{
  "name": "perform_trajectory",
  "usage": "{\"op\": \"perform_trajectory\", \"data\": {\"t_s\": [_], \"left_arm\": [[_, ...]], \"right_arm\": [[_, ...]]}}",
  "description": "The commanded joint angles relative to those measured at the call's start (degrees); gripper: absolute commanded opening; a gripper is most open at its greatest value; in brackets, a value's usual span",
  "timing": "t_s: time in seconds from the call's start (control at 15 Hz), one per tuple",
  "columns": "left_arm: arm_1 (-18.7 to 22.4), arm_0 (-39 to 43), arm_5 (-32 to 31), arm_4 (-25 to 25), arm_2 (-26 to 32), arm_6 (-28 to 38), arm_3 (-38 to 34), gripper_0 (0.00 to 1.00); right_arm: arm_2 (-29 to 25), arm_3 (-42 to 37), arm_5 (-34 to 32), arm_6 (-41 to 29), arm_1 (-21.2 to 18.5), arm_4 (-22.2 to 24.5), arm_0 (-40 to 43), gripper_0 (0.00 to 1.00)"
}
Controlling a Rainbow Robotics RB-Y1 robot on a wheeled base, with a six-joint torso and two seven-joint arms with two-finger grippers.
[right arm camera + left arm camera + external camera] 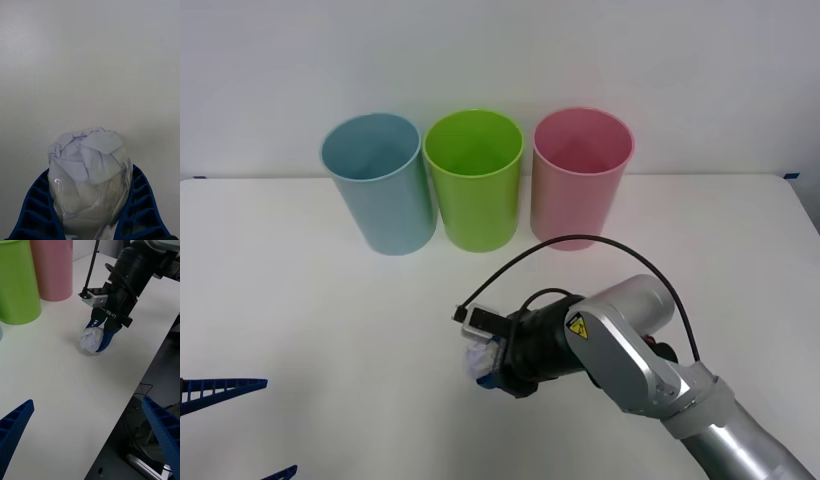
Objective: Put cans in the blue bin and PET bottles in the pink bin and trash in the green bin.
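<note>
At the near left edge of the white table (300, 330), the left gripper (230, 425) hangs with its blue ribbed fingers (15, 425) spread wide apart and nothing between them. In the left wrist view both fingers stand at the two corners, well apart from everything else.

Along the far side of the table three bins stand upright in a row, mouths open. The blue bin (378, 182) is farthest left, the green bin (474, 180) is in the middle and just beside it, and the pink bin (580, 178) is on the right, close against the green one. Bare table lies between this row and the grippers.

Nearer, right of centre, the right gripper (483, 368) points down at the table, its arm reaching in from the near right corner. A black cable (580, 242) loops from its wrist up and over the arm, its arch crossing in front of the base of the pink bin. The right gripper is clenched on the trash (90, 176), a crumpled white paper ball with faint bluish marks, gripped from both sides by the blue fingers (140, 206). In the left wrist view the trash (92, 339) sits at or just above the table surface; contact with the table cannot be told. It is well short of all three bins, nearest in line to the green one.
</note>
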Motion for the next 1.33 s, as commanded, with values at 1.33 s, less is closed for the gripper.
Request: {"op": "perform_trajectory", "data": {"t_s": [1.33], "left_arm": [[0.0, 0.0, 0.0, 0.0, 0.0, 0.0, 0.0, 1.0]], "right_arm": [[-14.53, -13.54, 7.95, 2.84, -3.96, -31.38, 3.17, 0.0]]}}
